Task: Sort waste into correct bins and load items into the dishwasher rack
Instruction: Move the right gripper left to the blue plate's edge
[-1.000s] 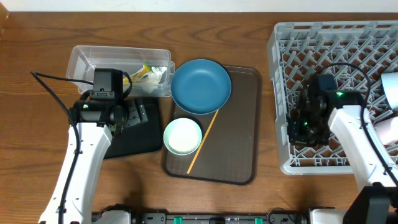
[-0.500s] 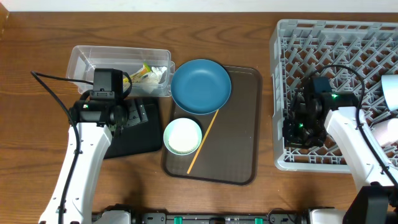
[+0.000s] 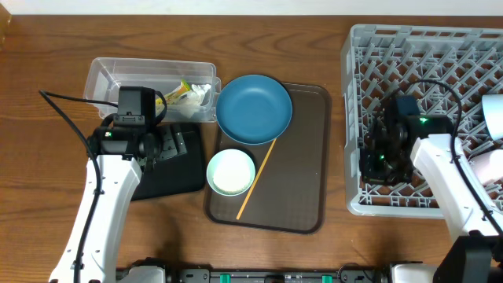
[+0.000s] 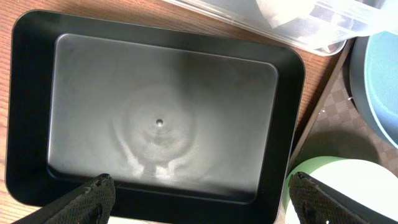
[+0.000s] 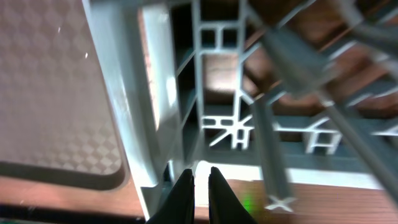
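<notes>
While the right end effector (image 5: 200, 186) sits nearly closed, empty and just inside the near-left wall of the large square grey plastic lattice rack (image 3: 440, 47), that rack lies to the right of the flat brown rectangular tray (image 3: 302, 157). The gap between rack and tray is slim. The left end effector (image 4: 202, 186) is spread wide and holds nothing, hovering over the shallow black rectangular bin (image 4: 31, 93) just left of the tray; the bin looks bare inside.

On the tray rest the blue round plate (image 3: 254, 108), overhanging its far-left corner, the pale mint bowl (image 3: 231, 171) and the thin wooden stick (image 3: 257, 179). None of these is in the rack yet. The orange and yellow-green snack wrapper (image 3: 182, 93) lies in the clear rectangular plastic tub (image 3: 106, 75), left of the tray's far corner.

If the rack is dragged further towards the tray, its wall could strike the rim and jolt the plate or roll the stick. A pinch on so thin a wall may also slip.

Against one second ago, the rack's near-left corner has shifted slightly towards the tray and away from the counter's front edge. Half a second ago it already lay as now. The left arm has not moved.
</notes>
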Controlling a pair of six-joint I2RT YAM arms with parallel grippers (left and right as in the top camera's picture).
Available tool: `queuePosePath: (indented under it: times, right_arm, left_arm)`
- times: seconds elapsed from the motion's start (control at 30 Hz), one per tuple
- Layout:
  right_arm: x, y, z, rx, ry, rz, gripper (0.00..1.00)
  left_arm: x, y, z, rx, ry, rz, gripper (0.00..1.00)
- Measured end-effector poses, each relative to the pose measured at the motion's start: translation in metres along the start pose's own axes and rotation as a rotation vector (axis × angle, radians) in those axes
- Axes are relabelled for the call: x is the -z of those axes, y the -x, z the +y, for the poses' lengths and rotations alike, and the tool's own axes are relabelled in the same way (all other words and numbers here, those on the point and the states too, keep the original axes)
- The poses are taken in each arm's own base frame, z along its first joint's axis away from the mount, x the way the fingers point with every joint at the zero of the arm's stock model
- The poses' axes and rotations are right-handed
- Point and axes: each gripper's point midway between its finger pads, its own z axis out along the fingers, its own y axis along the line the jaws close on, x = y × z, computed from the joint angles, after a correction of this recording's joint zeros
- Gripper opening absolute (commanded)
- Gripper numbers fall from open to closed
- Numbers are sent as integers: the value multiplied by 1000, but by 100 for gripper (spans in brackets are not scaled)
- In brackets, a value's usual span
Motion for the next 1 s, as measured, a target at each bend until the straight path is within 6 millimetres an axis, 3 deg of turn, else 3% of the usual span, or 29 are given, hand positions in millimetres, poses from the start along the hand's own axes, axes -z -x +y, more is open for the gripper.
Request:
queuePosePath:
  times: [0.17, 0.27, 0.37, 0.43, 0.57, 0.67, 0.77, 1.0]
  right_arm:
    - [31, 38, 4, 17, -11, -146, 9]
    - [57, 75, 21, 40, 55, -302, 22]
    - [79, 105, 52, 110, 166, -456, 29]
    - [87, 114, 76, 168, 229, -511, 34]
    - [95, 127, 126, 297, 324, -600, 33]
    - [81, 130, 156, 363, 359, -593, 33]
    - [51, 134, 174, 368, 345, -545, 34]
    - [-23, 147, 184, 271, 266, -454, 35]
  left_arm:
    - [0, 0, 0, 0, 0, 0, 92]
    - [0, 0, 0, 0, 0, 0, 92]
    - [0, 0, 0, 0, 0, 0, 92]
    - [0, 0, 0, 0, 0, -1, 92]
    - [0, 0, 0, 0, 0, 0, 92]
    - [0, 0, 0, 0, 0, 0, 92]
    - [0, 0, 0, 0, 0, 0, 92]
    - [0, 0, 0, 0, 0, 0, 92]
